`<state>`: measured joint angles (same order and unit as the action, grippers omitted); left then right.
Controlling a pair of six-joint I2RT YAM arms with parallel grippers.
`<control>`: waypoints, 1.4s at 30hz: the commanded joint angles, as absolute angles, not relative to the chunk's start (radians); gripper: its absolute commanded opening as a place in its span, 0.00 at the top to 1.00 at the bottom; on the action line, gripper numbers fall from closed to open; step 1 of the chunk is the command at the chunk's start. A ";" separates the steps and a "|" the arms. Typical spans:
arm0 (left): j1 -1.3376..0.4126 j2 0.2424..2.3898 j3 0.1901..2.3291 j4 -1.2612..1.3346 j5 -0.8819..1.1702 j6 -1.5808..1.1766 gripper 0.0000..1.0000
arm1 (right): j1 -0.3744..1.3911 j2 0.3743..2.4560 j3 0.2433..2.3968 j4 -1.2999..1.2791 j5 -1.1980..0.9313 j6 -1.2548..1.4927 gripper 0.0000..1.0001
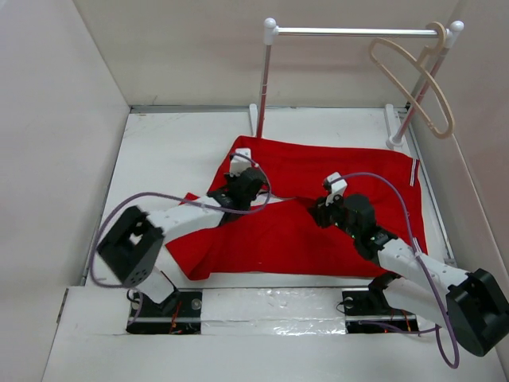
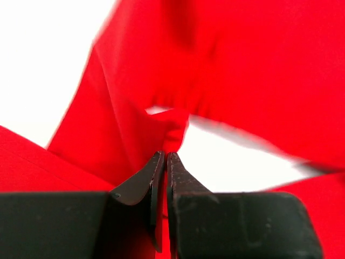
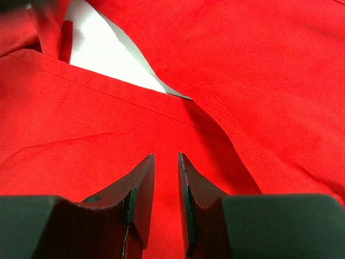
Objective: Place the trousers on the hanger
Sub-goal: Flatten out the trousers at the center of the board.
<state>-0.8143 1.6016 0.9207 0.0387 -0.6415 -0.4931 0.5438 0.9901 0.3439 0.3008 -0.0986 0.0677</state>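
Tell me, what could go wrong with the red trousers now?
The left gripper pinches only a small fold of the trousers; it could slip out when lifted.
The right gripper is open, so one side may sag.
The hanger hangs far off on the rail: a long carry.

Overhead view looks down from behind; both wrist views sit close above the trousers (image 1: pixel 302 163).

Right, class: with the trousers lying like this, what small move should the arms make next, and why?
Probably close the right gripper on the trousers under it. The left gripper is shut on a fold of them, while the right's jaws stand slightly apart over the red cloth, gripping nothing. A two-handed lift seems needed, since the hanger hangs up on the rail.
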 commanded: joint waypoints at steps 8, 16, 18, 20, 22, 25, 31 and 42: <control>-0.470 1.281 0.931 0.106 -0.522 -0.520 1.00 | 0.558 0.979 0.353 0.365 -0.123 0.074 0.70; -0.158 1.431 1.127 0.061 -0.319 -0.447 1.00 | 0.558 0.951 0.345 0.367 -0.130 0.080 0.71; -0.088 1.501 1.192 0.074 -0.223 -0.404 1.00 | 0.558 0.951 0.347 0.362 -0.141 0.077 0.70; -0.049 1.557 1.281 0.045 -0.190 -0.339 1.00 | 0.558 0.951 0.342 0.367 -0.138 0.081 0.70; 0.017 1.640 1.336 0.022 -0.160 -0.319 1.00 | 0.558 0.954 0.344 0.371 -0.140 0.081 0.70; 0.087 1.768 1.449 -0.066 -0.068 -0.305 0.72 | 0.568 0.953 0.345 0.364 -0.144 0.078 0.70; 0.087 1.721 1.431 -0.048 -0.091 -0.350 0.52 | 0.568 0.959 0.350 0.362 -0.130 0.074 0.70; -0.377 1.539 1.255 -0.212 -0.436 -0.394 1.00 | 0.586 0.919 0.357 0.336 -0.126 0.071 1.00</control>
